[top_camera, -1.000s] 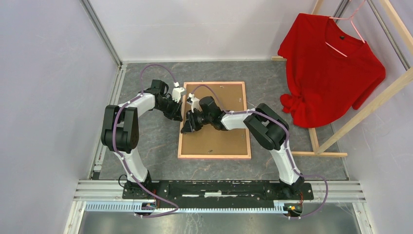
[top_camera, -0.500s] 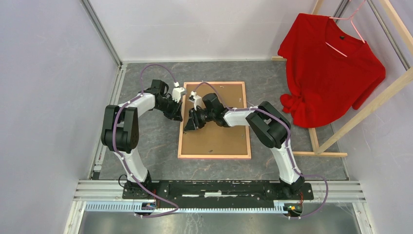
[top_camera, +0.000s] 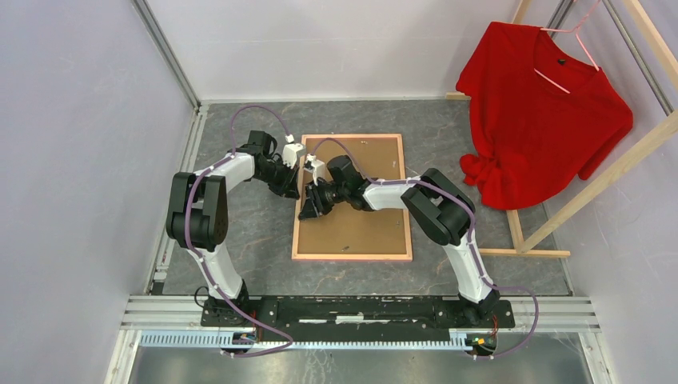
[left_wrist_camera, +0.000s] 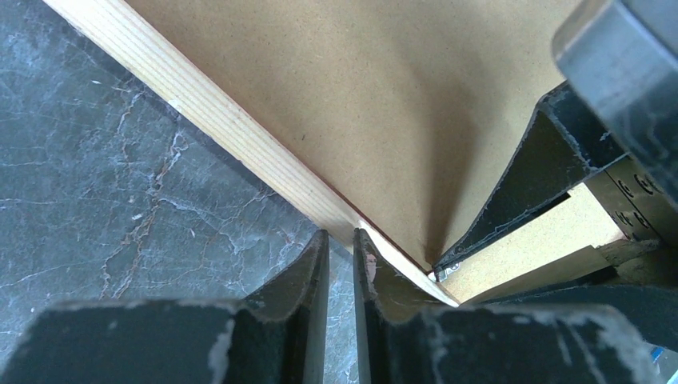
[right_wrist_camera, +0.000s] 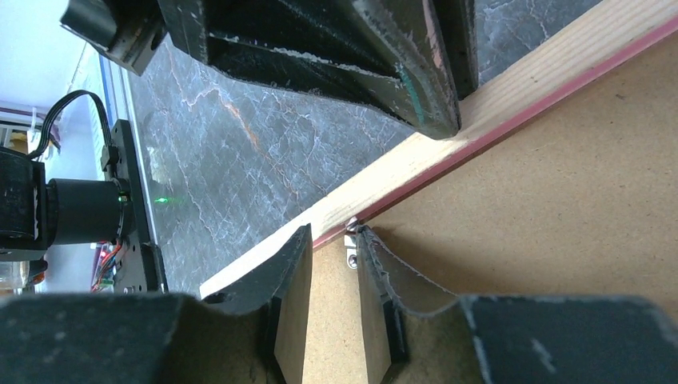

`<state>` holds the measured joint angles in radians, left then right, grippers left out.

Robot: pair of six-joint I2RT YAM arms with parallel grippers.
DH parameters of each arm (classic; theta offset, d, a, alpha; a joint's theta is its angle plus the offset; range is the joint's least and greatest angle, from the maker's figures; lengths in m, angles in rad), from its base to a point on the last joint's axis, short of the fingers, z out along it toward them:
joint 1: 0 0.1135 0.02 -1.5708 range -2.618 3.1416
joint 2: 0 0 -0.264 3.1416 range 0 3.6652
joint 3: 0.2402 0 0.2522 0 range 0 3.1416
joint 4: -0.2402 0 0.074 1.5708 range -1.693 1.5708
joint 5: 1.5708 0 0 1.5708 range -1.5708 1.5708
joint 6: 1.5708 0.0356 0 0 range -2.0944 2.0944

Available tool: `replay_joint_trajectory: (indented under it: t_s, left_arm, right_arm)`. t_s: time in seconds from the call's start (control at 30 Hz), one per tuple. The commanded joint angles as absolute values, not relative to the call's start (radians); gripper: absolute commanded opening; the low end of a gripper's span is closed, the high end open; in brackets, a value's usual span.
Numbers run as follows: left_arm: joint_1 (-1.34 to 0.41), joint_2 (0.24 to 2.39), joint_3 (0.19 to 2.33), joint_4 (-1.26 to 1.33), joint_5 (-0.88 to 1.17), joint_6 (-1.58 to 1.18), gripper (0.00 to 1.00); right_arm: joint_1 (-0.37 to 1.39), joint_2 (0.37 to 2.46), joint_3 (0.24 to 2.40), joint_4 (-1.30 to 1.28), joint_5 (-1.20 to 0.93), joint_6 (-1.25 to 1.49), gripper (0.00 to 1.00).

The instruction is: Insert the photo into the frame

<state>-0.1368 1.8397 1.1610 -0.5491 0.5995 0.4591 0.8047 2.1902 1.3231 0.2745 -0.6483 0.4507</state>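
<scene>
Left claw (left_wrist_camera: 340,240) presses the frame (left_wrist_camera: 200,112) rim — right claw (right_wrist_camera: 332,240) works at one of its metal clips.

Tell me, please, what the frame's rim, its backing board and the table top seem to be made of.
The frame's rim looks like bare light wood: straight grain lines, no gloss. The backing board seems hardboard or similar: even brown, matt, finely speckled. The table top looks like dark grey marble or an imitation: pale veins, slight sheen.
</scene>
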Motion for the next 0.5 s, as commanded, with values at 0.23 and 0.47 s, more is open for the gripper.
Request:
replay_joint_trajectory:
  t_s: [0.23, 0.47]
  left_arm:
    - [-0.121, 1.888, 1.220, -0.565, 0.591, 0.481, 0.22]
    - [-0.053, 1.964, 1.352, -0.569, 0.675, 0.410, 0.20]
  right_arm:
    - [0.710, 2.160, 1.398, 0.291, -0.645, 0.476, 0.44]
    - [0.571, 2.187, 1.484, 0.306, -0.522, 0.558, 0.59]
